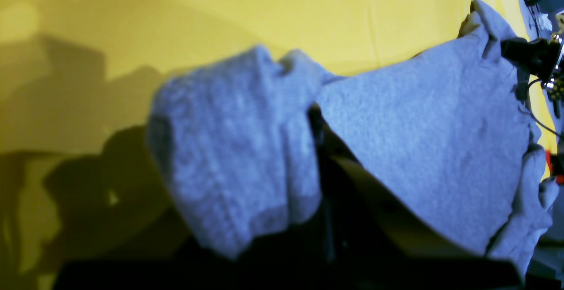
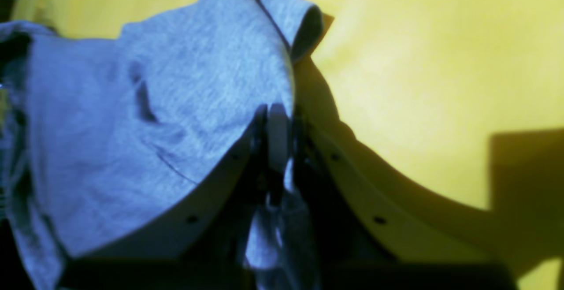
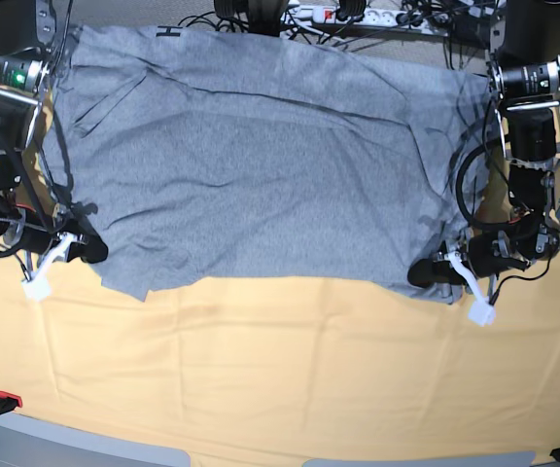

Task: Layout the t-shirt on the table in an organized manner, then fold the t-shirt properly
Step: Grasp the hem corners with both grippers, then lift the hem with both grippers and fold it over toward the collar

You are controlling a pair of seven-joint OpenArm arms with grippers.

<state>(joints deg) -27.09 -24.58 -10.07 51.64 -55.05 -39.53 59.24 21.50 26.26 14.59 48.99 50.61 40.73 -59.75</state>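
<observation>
The t-shirt (image 3: 261,165) is seen stretched wide between the two arms in the base view, over the far half of the table (image 3: 290,379). It is a large heather-grey garment. Its far edge stops short of the far border of the table, and its near hem hangs in an uneven line, with a small dip on the left side. Long soft creases run across the cloth from left to right. One dark letter is visible near the far left corner; the rest of the lettering is not seen.

The right gripper (image 3: 93,250) is found at the left of the base view, clenched on the near left corner of the shirt. In the right wrist view a thin fold of grey cloth is pinched between the closed fingers (image 2: 277,131).

The left gripper (image 3: 426,273) is at the right of the base view, closed on the near right corner. In the left wrist view its fingers are covered by bunched fabric (image 1: 238,149).

The table is covered in a pale yellow-orange cloth, slightly wrinkled.
</observation>
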